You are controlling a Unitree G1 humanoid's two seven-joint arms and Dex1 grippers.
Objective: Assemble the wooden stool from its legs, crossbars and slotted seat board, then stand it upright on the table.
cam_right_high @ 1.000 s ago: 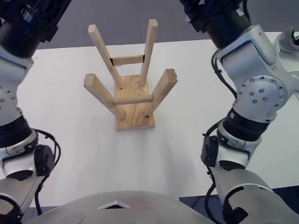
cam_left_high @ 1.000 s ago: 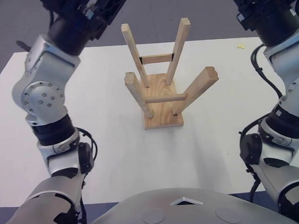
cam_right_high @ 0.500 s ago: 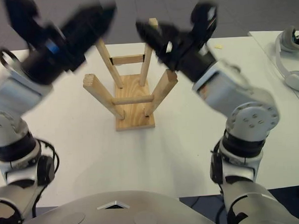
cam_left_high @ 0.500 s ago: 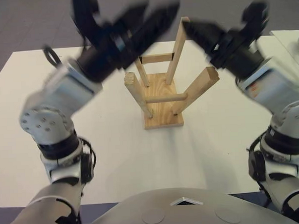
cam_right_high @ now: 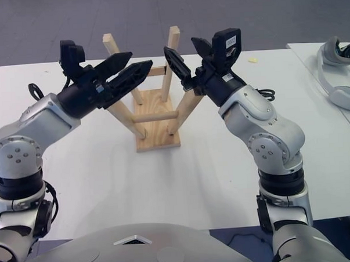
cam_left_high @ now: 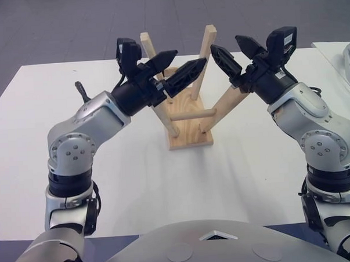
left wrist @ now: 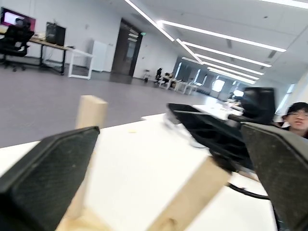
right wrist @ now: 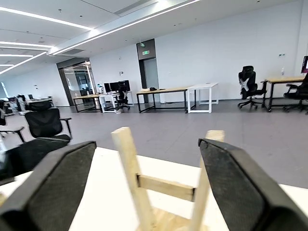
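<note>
The wooden stool (cam_left_high: 189, 116) stands upside down on the white table (cam_left_high: 136, 179), its seat board (cam_left_high: 190, 137) flat on the surface and its legs pointing up, joined by crossbars (cam_left_high: 193, 114). My left gripper (cam_left_high: 189, 58) hovers open over the stool's left legs, holding nothing. From the other side, my right gripper (cam_left_high: 225, 43) hangs open by the near right leg (cam_left_high: 232, 99), also holding nothing. The right wrist view looks between its open fingers (right wrist: 53, 187) at the two far legs and their crossbar (right wrist: 166, 187). Two legs appear in the left wrist view.
A white headset-like object (cam_right_high: 338, 71) lies on a neighbouring surface at the far right. A small yellow scrap (cam_right_high: 252, 60) sits near the table's back edge. Bare table spreads in front of the stool and to both sides.
Both arms have swung down from raised positions at the picture's upper corners to either side of the stool's upturned legs. The stool itself has stayed put.
</note>
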